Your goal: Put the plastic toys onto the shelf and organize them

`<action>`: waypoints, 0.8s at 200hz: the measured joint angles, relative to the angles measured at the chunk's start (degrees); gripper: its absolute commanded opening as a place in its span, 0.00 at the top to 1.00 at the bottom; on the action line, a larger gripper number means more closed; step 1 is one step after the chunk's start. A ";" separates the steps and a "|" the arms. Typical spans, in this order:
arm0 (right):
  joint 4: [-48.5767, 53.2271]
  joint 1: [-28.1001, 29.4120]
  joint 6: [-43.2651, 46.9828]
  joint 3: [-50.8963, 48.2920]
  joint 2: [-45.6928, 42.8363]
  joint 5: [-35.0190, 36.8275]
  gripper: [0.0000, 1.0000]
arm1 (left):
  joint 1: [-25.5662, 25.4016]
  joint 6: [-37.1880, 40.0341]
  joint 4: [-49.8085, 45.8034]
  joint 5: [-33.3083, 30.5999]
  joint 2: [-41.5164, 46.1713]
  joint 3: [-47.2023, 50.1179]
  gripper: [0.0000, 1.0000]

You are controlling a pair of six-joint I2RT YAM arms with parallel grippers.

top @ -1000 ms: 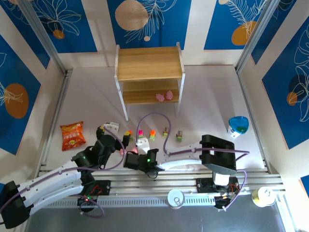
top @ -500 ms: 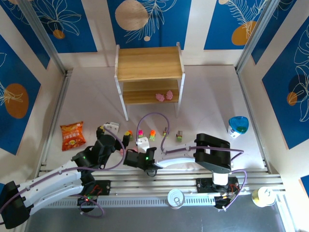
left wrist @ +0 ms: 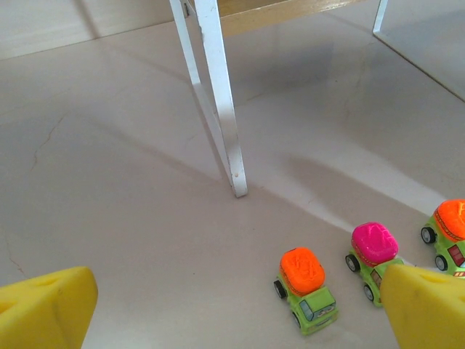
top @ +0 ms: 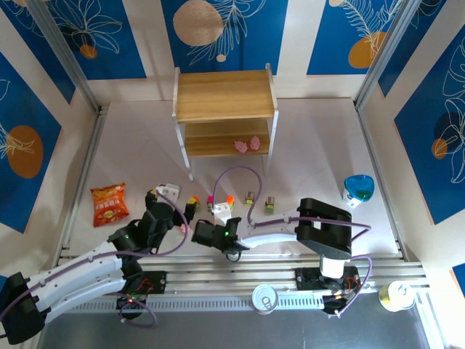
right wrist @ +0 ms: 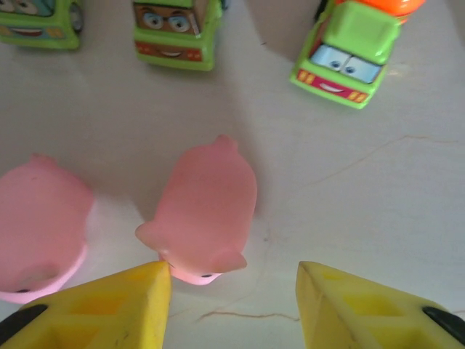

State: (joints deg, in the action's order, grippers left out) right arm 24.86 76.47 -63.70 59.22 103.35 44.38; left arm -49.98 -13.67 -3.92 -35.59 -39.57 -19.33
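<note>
Right now, hovering with right gripper (right wrist: 231, 275) half-spread, pinching nothing, just short of a pink figure (right wrist: 203, 211). Second pink figure (right wrist: 40, 218) just left of it. Looks light, smooth, rounded, probably slippery. Best squeezed across the wide body, not the tapered end. Just beyond, green cars (right wrist: 347, 43) in a row, with left gripper (left wrist: 236, 305) spread wide and empty near them. Farthest, shelf (top: 225, 94) with two pink figures (top: 247, 144) on the lower board.

Two pink figures (top: 240, 146) rest on the shelf (top: 225, 94), lower board.
</note>
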 measured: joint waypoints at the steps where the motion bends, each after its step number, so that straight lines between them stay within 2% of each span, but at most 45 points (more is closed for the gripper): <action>1: 0.02 0.00 -0.02 -0.02 0.00 0.04 0.51 | 0.00 0.00 0.00 0.00 0.00 0.00 0.00; 81: 1.55 0.22 0.15 -0.81 -0.81 1.25 0.48 | 0.00 0.00 0.00 0.20 -0.02 0.00 0.00; 160: 1.73 0.63 0.15 3.04 1.77 1.51 0.48 | 0.09 0.00 0.00 0.61 -0.02 0.00 0.00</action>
State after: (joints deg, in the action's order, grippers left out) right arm 26.59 77.10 -63.55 62.26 105.12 45.89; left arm -49.89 -13.67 -3.92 -34.98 -39.59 -19.33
